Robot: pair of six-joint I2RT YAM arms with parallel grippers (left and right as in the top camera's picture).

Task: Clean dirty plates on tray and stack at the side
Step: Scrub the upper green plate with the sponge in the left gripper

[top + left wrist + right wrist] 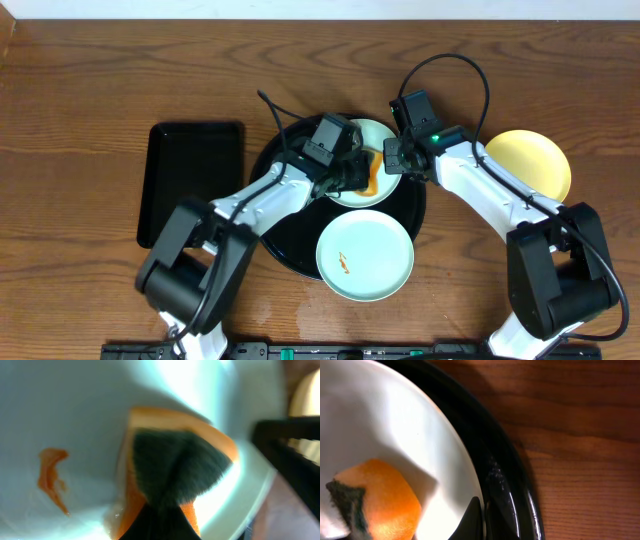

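a brown wooden table [100,60], its grain running side to side, fills the overhead view; of the room only a pale strip past the far edge is seen. the round black tray [300,250] is set at the middle of the table, glossy along its rim. one mint-green plate [378,138] lies on the tray's far part. an orange sponge [175,460] (dark green on its scouring face) is pinched in the closed left hand [352,178] and pressed on that plate, beside an orange smear [50,475]. the right hand [390,163] is closed on the same plate's right rim. a second mint-green plate [375,245], marked with a small orange streak [343,262], overlaps the tray's near rim. the yellow plate [528,163] rests on bare wood at the right, apart from the tray. a rectangular black tray [190,180] lies at the left.
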